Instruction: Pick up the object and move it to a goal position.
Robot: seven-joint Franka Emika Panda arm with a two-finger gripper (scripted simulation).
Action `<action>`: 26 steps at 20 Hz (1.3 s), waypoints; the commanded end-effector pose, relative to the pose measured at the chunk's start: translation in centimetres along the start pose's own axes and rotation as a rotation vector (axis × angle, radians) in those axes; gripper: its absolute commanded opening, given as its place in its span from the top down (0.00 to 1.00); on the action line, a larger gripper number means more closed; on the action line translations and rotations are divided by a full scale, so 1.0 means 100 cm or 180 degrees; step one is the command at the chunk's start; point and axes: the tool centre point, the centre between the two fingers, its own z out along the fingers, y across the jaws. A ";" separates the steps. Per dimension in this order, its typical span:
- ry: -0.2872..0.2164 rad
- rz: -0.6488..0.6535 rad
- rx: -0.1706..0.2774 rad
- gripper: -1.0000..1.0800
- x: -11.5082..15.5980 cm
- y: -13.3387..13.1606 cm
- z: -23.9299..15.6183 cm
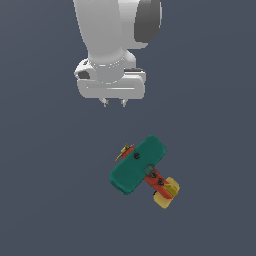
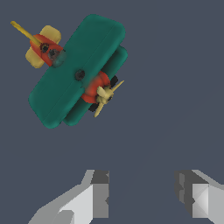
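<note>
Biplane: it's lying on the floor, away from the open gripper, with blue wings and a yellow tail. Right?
Not quite. The biplane has teal-green wings, not blue; the wrist view shows this best. The rest holds: it lies on the floor with a yellow tail, clear of the open gripper.

Around teal-winged red toy biplane [image 1: 137,166]: bare dark surface on all sides.
Between biplane and white gripper [image 1: 114,103]: unobstructed.

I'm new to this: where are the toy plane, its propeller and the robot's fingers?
Plane [image 1: 136,167]: exterior view, top wing.
Propeller [image 2: 106,95]: wrist view, hub.
Fingers [image 2: 99,194]: wrist view, one finger's inner face.
</note>
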 end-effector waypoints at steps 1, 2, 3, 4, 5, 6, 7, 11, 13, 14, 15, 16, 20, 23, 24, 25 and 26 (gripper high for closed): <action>-0.0039 0.0016 0.0079 0.38 0.008 -0.001 0.004; -0.0055 0.0022 0.0113 0.38 0.011 -0.001 0.006; -0.0071 0.0028 0.0148 0.38 0.015 -0.002 0.008; -0.0086 0.0034 0.0183 0.38 0.018 -0.002 0.009; -0.0101 0.0039 0.0219 0.38 0.021 -0.003 0.011; -0.0116 0.0044 0.0255 0.38 0.025 -0.003 0.013; -0.0131 0.0049 0.0292 0.38 0.028 -0.004 0.015; -0.0186 0.0067 0.0444 0.38 0.041 -0.006 0.023; -0.0211 0.0074 0.0523 0.38 0.048 -0.007 0.027; -0.0224 0.0077 0.0563 0.38 0.051 -0.007 0.029; -0.0236 0.0081 0.0604 0.38 0.054 -0.008 0.031; -0.0247 0.0084 0.0645 0.38 0.057 -0.008 0.033; -0.0290 0.0094 0.0814 0.38 0.070 -0.010 0.042; -0.0318 0.0099 0.0945 0.38 0.079 -0.011 0.049; -0.0326 0.0101 0.0989 0.38 0.082 -0.012 0.051; -0.0334 0.0102 0.1034 0.38 0.085 -0.012 0.053; -0.0342 0.0104 0.1080 0.38 0.088 -0.013 0.055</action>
